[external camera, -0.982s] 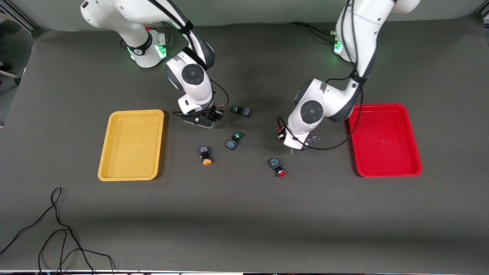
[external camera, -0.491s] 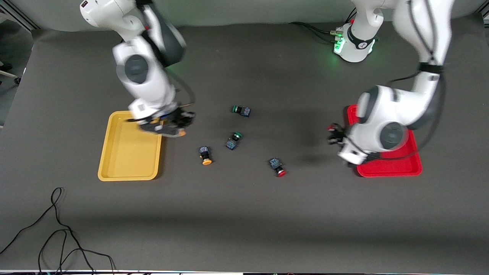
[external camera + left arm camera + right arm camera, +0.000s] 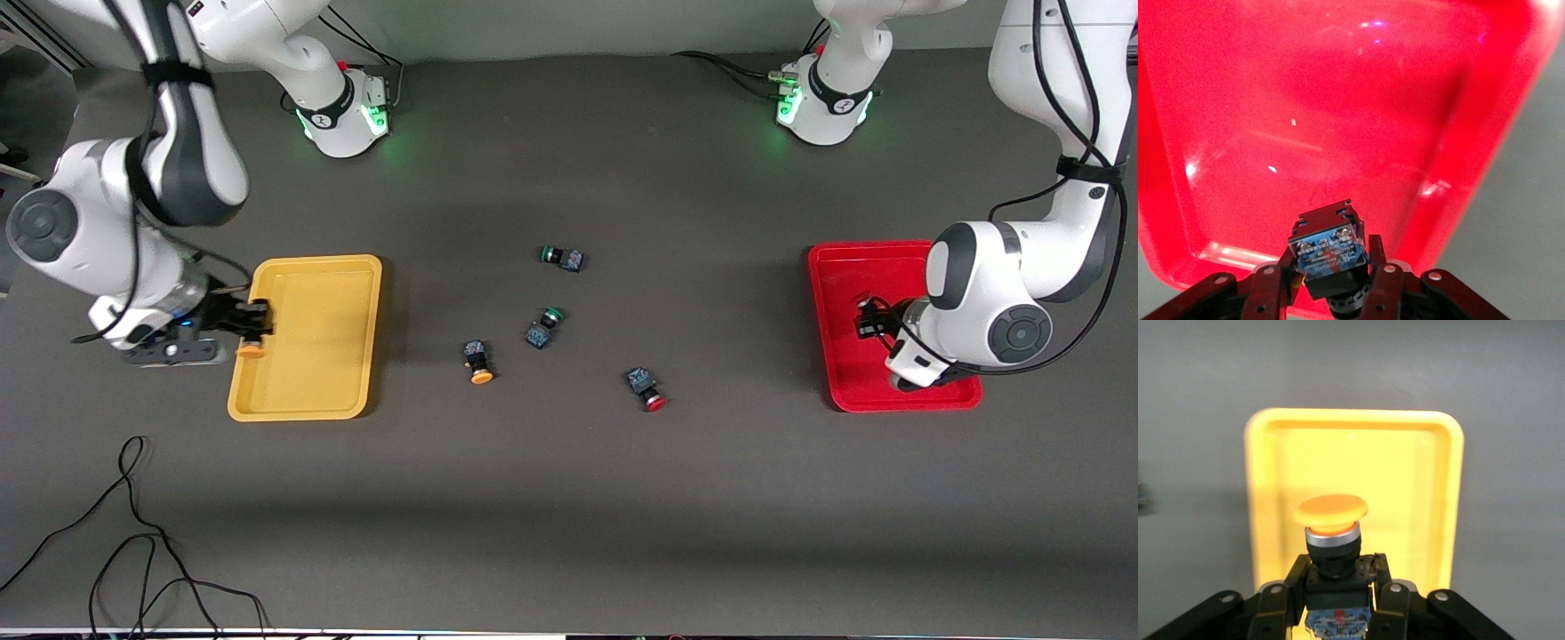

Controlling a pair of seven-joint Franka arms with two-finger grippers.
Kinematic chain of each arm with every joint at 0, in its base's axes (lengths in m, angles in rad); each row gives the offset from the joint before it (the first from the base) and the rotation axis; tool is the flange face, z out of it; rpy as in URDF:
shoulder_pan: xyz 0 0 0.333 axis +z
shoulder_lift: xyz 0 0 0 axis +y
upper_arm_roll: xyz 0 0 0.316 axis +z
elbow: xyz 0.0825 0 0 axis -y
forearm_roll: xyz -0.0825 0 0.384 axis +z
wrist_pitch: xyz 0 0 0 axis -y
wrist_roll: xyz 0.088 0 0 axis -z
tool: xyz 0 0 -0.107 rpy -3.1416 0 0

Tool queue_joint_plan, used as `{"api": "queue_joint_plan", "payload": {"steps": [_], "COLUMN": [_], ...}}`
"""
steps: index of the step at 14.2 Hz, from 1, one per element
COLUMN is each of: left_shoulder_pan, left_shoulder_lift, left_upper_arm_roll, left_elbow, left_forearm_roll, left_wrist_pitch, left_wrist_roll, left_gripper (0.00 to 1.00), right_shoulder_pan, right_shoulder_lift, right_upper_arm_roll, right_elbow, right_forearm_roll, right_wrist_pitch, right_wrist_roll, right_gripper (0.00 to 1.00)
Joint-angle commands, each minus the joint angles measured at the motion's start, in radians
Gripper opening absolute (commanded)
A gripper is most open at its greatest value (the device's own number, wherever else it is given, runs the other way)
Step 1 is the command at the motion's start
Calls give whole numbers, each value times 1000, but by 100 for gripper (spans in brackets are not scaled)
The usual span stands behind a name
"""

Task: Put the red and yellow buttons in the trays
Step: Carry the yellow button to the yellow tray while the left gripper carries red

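Observation:
My right gripper (image 3: pixel 252 327) is shut on a yellow-capped button (image 3: pixel 252 349) and holds it over the yellow tray (image 3: pixel 311 356), at the rim toward the right arm's end. The right wrist view shows that gripper (image 3: pixel 1338 577), the button's cap (image 3: pixel 1331 510) and the tray (image 3: pixel 1411 473). My left gripper (image 3: pixel 867 322) is shut on a dark button over the red tray (image 3: pixel 853 267). The left wrist view shows that gripper (image 3: pixel 1331 270), the button's blue-labelled body (image 3: pixel 1328 248) and the tray (image 3: pixel 1338 100); its cap is hidden. One yellow button (image 3: pixel 479 363) and one red button (image 3: pixel 646 389) lie on the mat mid-table.
Two green-capped buttons (image 3: pixel 560 257) (image 3: pixel 544 325) lie on the mat mid-table, farther from the front camera than the yellow and red ones. A black cable (image 3: pixel 133 533) loops on the mat near the front edge at the right arm's end.
Both arms swung from mid-table out to their trays, each carrying a button: the right gripper to the yellow tray, the left gripper to the red tray. The loose buttons have not moved.

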Motion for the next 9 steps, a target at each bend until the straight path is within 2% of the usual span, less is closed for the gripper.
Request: {"api": "queue_joint_plan", "payload": {"steps": [1,2,3,4,6,7,8,9], "left_shoulder_pan": [44,45,51,62,61,52,38,12], "left_shoulder_lift": [-23,-21,-23,-29,-48,-62,-73,-70], "left_upper_arm_roll": [-12,-12,-12,-14,-16,-22,-29,-45], "left_elbow": [-65,-68,-68,-68,-54,-36,-1,51], "left_forearm_roll": [26,25,25,25,17,11,8,6], "left_wrist_pitch": [54,59,51,43,10,-27,-76,-131], "left_wrist_roll": [10,11,11,10,-2,-8,-22,-57], "left_gripper": [0,70,100,100,100,100,100,100], "right_shoulder_pan": [-30,-59,-68,-68,-70,-70,-68,-68], "right_shoulder_lift": [223,305,382,434,458,455,450,441], "right_upper_arm_roll": [-2,2,5,4,4,4,2,-1], "right_elbow": [-35,-17,0,25,37,37,49,71], "right_forearm_roll": [190,299,393,453,464,473,475,473], "right_wrist_pitch": [132,160,171,168,165,160,149,105], "right_wrist_roll": [-194,-305,-405,-452,-455,-449,-416,-405], "right_gripper": [24,24,24,24,24,28,66,99]}}
